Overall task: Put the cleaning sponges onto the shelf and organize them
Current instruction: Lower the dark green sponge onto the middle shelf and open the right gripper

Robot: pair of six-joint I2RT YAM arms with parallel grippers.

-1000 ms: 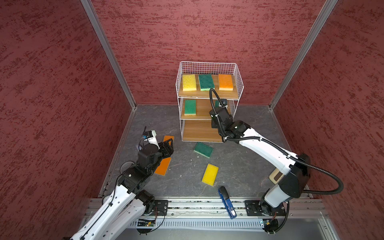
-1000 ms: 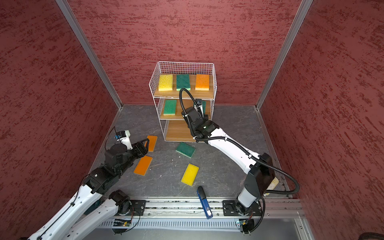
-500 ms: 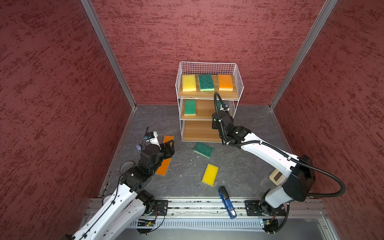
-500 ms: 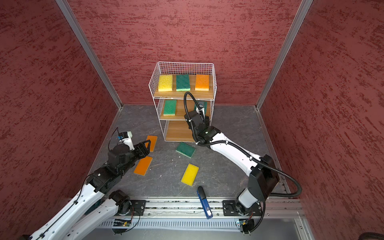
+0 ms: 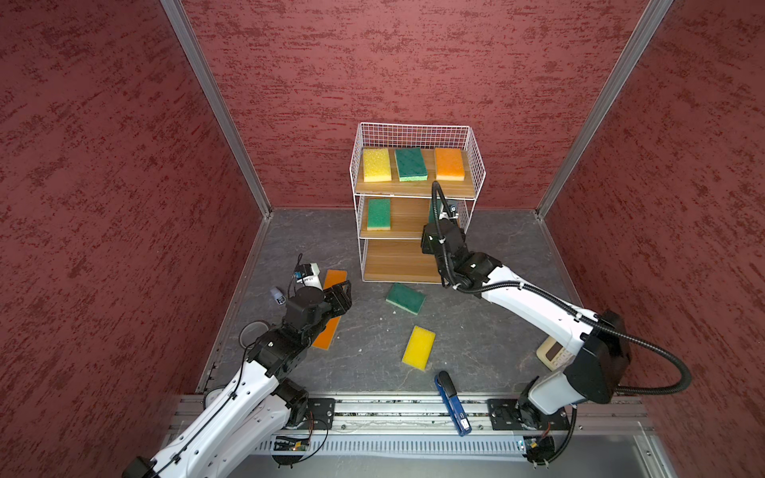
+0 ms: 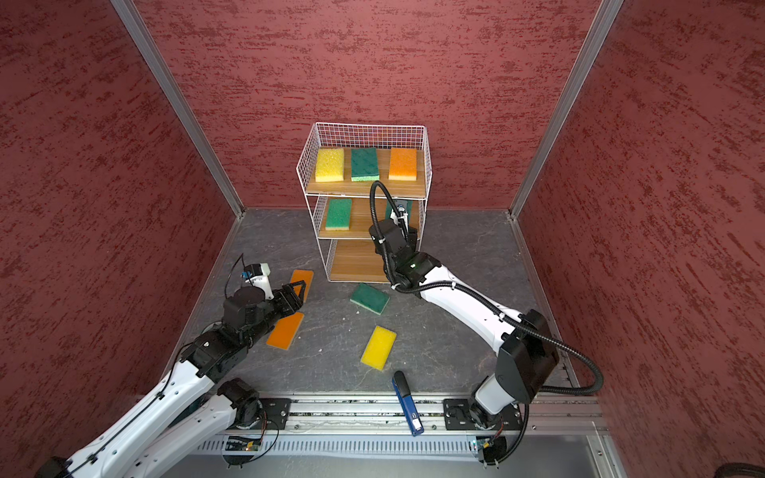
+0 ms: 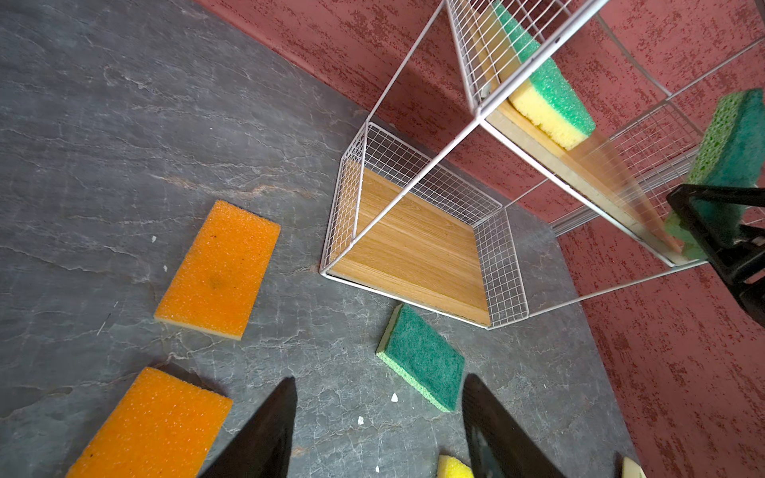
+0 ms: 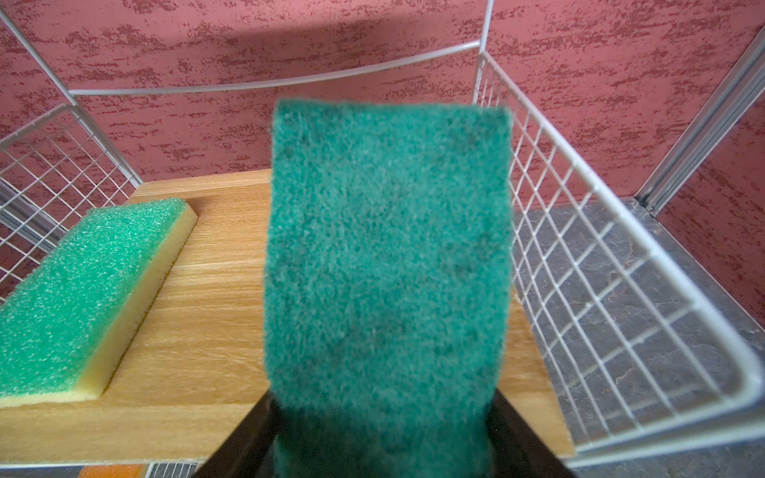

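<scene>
Slight shifts only since a second ago: the left gripper [image 5: 341,296] has drifted a touch rightward, and the right arm has re-angled at the shelf [image 5: 414,134].

On the left, that gripper hovers over the floor with jaws spread and empty, by the far orange sponge [image 7: 219,269] and the near orange sponge [image 7: 153,426]. Further right, the right gripper [image 8: 383,432] pinches a dark green sponge [image 8: 385,248], tilted over the right half of the middle board [image 8: 215,289]. A light green sponge [image 5: 378,213] lies at that board's left end.

The placing would go best with the sponge lowered flat, parallel to that neighbour and clear of the wire side. It should be released only once it rests, and the arm then drawn straight back.

There are nine sponges in all.
- **Top board:** three, namely the top yellow sponge [image 5: 376,164], top green sponge [image 5: 410,164] and top orange sponge [image 5: 449,163].
- **Middle tier:** two.
- **Floor:** four, the orange pair plus the floor green sponge [image 5: 405,298] and floor yellow sponge [image 5: 419,347].
</scene>
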